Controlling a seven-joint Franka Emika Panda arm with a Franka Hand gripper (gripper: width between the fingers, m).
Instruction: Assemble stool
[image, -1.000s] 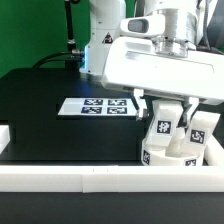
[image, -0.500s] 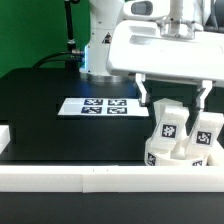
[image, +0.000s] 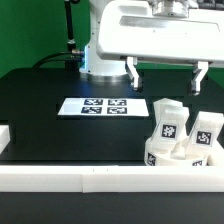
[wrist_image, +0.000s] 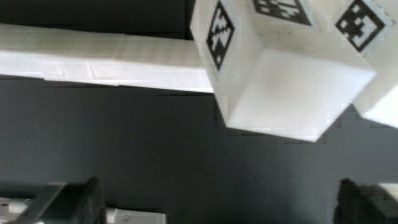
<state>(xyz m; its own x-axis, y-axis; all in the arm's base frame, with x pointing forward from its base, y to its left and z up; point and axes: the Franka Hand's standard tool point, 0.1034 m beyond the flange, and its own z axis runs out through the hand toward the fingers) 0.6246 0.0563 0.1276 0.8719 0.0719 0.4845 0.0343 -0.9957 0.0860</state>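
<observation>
The stool's white round seat disc (image: 160, 156) lies at the exterior view's right, close behind the front border bar. Three white legs stand upright on it, one (image: 167, 124) behind the left of the two in front, each with a black-and-white tag. My gripper (image: 167, 74) hangs open above them, touching neither, with nothing between its fingers (image: 133, 72). In the wrist view a tagged leg (wrist_image: 267, 75) fills the middle, a second leg (wrist_image: 365, 25) shows at the edge, and the gripper (wrist_image: 222, 205) shows only its dark fingertips (wrist_image: 71, 200) spread wide.
The marker board (image: 97, 105) lies flat on the black table (image: 50, 120) at the middle. A long white border bar (image: 90, 178) runs along the front edge and shows in the wrist view as well (wrist_image: 89, 65). The arm's white base stands behind.
The gripper has let go of the leg it stood around, opened wider and risen straight up. The legs stay upright on the seat.
</observation>
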